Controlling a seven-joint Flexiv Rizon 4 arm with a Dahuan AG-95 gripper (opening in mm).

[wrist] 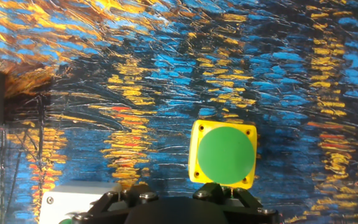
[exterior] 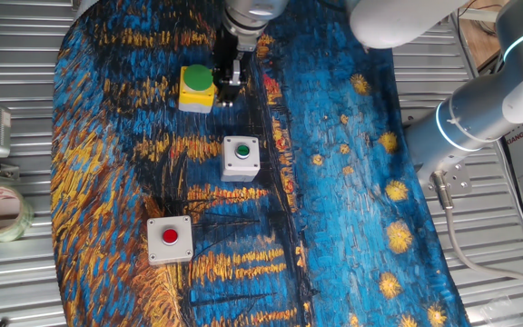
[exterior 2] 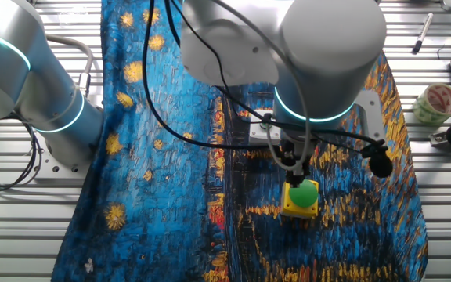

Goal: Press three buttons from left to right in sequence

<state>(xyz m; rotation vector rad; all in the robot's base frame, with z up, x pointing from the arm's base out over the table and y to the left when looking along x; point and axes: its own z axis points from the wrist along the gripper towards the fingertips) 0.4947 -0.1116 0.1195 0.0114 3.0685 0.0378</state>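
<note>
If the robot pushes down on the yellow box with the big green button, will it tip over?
Probably not: the yellow box looks squat and sits flat. It might slide a little, since the painted cloth under it looks smooth.

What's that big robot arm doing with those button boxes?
It has three push-button boxes to press in a row on a blue and gold painted cloth. Its gripper is right beside the yellow box with the big green dome. The grey-white box with the small green button and the grey-white box with the red button wait further along.
</note>
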